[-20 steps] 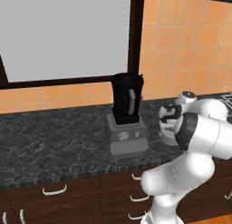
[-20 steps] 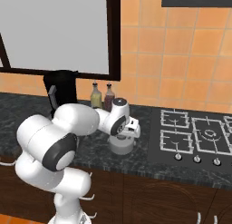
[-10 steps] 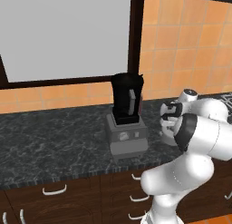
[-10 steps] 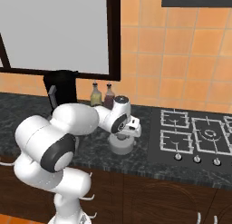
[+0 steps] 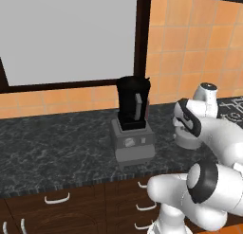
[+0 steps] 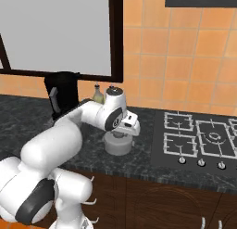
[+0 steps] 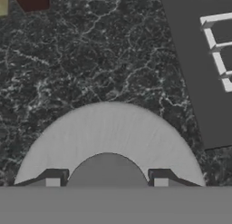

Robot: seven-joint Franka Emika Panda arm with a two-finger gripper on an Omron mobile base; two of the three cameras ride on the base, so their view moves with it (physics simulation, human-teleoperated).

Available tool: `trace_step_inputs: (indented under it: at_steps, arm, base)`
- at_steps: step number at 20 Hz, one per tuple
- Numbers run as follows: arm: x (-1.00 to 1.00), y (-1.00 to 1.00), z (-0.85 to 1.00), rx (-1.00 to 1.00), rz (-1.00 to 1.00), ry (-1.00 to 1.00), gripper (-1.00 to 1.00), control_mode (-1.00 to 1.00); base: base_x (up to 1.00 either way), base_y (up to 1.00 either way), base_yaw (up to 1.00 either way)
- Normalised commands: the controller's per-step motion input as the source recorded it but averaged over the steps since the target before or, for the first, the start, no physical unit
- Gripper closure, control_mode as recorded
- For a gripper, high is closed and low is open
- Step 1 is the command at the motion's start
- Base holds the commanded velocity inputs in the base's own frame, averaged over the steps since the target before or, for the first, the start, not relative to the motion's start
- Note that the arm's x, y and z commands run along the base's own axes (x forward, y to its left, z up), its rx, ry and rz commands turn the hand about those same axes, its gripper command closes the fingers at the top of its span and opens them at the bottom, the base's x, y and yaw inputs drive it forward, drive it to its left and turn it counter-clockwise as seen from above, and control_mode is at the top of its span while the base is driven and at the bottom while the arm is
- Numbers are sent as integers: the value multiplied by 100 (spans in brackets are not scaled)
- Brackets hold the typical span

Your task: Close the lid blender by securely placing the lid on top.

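Note:
The blender (image 5: 134,109) is a tall black jar on a boxy grey base, standing on the dark counter with its mouth uncovered; it also appears behind the arm (image 6: 62,92). The round grey lid (image 5: 189,141) (image 6: 117,145) hangs in my gripper just off the counter to the blender's right. My gripper (image 7: 107,181) (image 6: 120,133) hangs straight down just over the lid (image 7: 108,130), holding it, with one fingertip on each side of the centre knob. The fingertips clamp the knob from both sides.
A gas hob (image 6: 202,139) (image 7: 212,55) lies right of the lid. Two small bottles (image 6: 97,94) stand at the tiled back wall behind the arm. A large window frame rises above the counter, and drawers (image 5: 57,198) run below its front edge.
The hand has risen a little with the lid. The blender has stayed where it was.

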Motion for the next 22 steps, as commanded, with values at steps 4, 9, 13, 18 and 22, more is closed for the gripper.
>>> trace_step_inputs:
  at_steps: [4, 9, 13, 18, 22]
  arm:
    - [-18, 22, 100, -7, -5, -1, 100, -100]
    - [-8, 30, 100, -10, -1, -1, 100, -100]
    - [-4, 31, 100, -9, 0, 0, 100, -100]
    - [-12, 31, 100, -6, 0, 0, 100, -100]
    - [-19, 34, 100, -1, 0, 0, 100, -100]
  base:
    - [0, 0, 0]
    - [0, 0, 0]
    - [0, 0, 0]
    - [0, 0, 0]
    - [0, 0, 0]
